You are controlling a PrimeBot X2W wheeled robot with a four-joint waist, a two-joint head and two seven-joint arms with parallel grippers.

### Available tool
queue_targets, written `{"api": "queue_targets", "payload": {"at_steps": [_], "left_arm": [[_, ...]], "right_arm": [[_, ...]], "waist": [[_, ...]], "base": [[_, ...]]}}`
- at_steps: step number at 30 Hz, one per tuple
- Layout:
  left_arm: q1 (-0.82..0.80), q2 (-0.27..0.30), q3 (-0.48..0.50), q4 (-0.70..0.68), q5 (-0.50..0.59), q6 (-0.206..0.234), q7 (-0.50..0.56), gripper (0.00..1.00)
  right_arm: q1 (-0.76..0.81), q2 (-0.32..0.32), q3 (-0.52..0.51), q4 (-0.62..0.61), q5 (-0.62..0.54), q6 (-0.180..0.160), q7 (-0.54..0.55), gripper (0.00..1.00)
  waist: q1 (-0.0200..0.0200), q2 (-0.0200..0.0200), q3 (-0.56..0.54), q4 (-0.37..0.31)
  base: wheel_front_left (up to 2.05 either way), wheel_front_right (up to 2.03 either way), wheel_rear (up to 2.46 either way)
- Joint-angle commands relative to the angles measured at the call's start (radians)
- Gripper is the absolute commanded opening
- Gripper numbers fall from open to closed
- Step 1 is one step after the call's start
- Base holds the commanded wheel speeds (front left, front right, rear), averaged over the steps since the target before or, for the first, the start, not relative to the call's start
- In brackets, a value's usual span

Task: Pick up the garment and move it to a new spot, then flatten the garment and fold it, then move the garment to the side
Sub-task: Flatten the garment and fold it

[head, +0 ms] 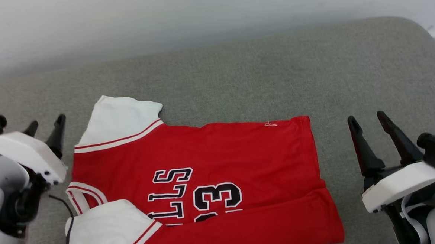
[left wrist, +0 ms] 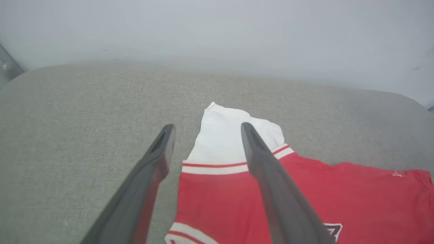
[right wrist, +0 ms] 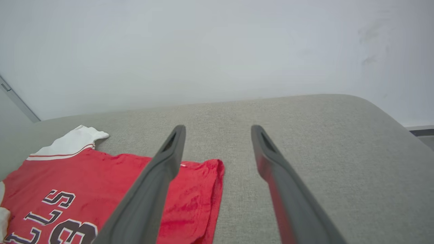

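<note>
The garment (head: 219, 162) lay flat on a grey fabric surface (head: 274, 78), filling the lower middle of the head view, with its collar end toward the left of the frame and its hem toward the right. One white sleeve (head: 122, 119) pointed toward the upper left, edged by red-and-white stripe trim, and a second white sleeve (head: 107, 228) sat at the lower left. A long red band of the shirt was folded up along the bottom of the frame and covered the lower part of the black, white-outlined lettering (head: 195, 194), which read sideways. The left gripper (head: 47, 121) stood at the left edge of that view, its two dark fingers spread apart with nothing between them, near the upper sleeve but apart from it. In the left wrist view the left gripper (left wrist: 207, 126) framed that sleeve, one finger crossing in front of the garment (left wrist: 220, 189). The right gripper (head: 366, 116) stood at the right edge of the head view, fingers likewise spread and empty, over bare grey fabric beside the hem. In the right wrist view the right gripper (right wrist: 218, 128) pointed past the hem corner of the garment (right wrist: 84, 176), which occupied the lower left. A thin black cable (head: 68, 215) hung by the left arm, and a pale wall (head: 160, 21) rose behind the surface.
</note>
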Motion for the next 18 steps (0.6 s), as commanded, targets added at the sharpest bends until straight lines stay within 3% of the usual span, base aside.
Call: {"api": "queue_targets", "payload": {"at_steps": [1,9,13,18], "left_arm": [[-0.048,0.003,0.003,0.014,0.005,-0.009,0.004,1.00],[-0.321,0.056,0.005,0.129,-0.010,-0.083,0.110,1.00],[-0.442,0.095,-0.025,0.173,-0.050,-0.152,0.262,1.00],[-0.551,0.151,-0.045,0.222,-0.104,-0.168,0.473,1.00]], "right_arm": [[-0.023,0.012,0.000,-0.013,-0.004,0.000,-0.006,1.00],[-0.086,0.040,0.003,-0.084,-0.044,0.000,-0.012,1.00],[-0.095,0.051,0.003,-0.101,-0.050,0.000,-0.006,1.00],[-0.097,0.061,0.012,-0.102,-0.043,0.000,-0.007,1.00]], "waist": [[0.0000,0.0000,0.080,-0.048],[0.0000,0.0000,0.206,-0.109],[0.0000,0.0000,0.258,-0.135],[0.0000,0.0000,0.309,-0.167]], "base": [[0.00,0.00,0.00],[0.00,0.00,0.00],[0.00,0.00,0.00],[0.00,0.00,0.00]]}}
